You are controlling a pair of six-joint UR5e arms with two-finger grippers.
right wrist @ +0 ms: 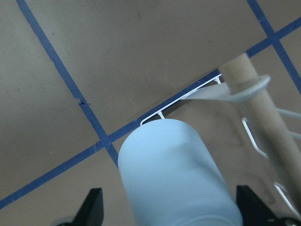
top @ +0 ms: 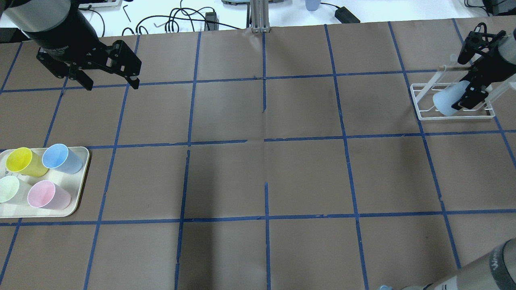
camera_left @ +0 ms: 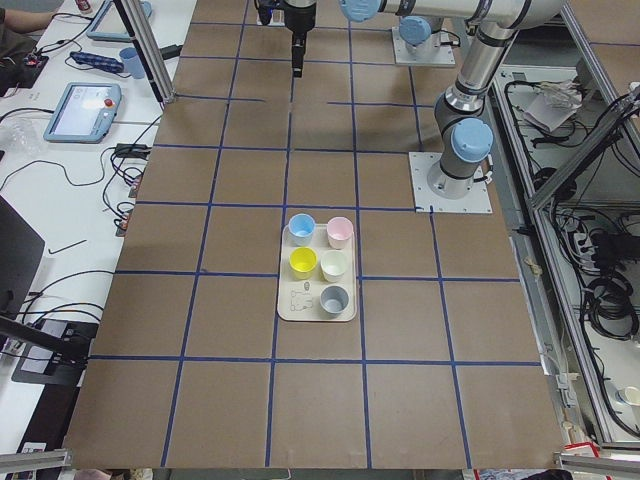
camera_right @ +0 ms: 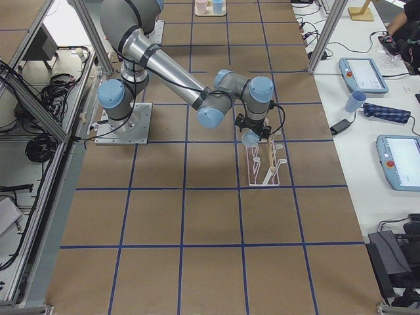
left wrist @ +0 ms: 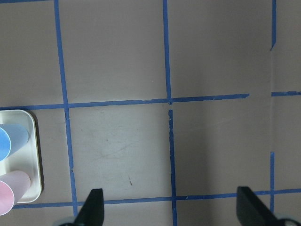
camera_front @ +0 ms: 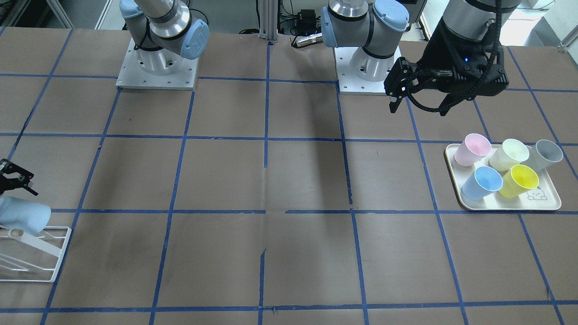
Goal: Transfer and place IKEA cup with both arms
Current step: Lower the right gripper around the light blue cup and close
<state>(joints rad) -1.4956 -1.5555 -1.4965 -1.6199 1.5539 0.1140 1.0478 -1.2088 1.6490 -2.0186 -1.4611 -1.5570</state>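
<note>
The cup is seen tilted on the rack at the far-right corner of the counter, between parted right jaws; left jaws are spread too.

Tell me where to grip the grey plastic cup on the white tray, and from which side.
Probably take the grey plastic cup by its rim, from straight above: one finger inside the open mouth, one outside. It stands upright at a corner of the white tray, and the pale-green cup crowds one flank.
</note>
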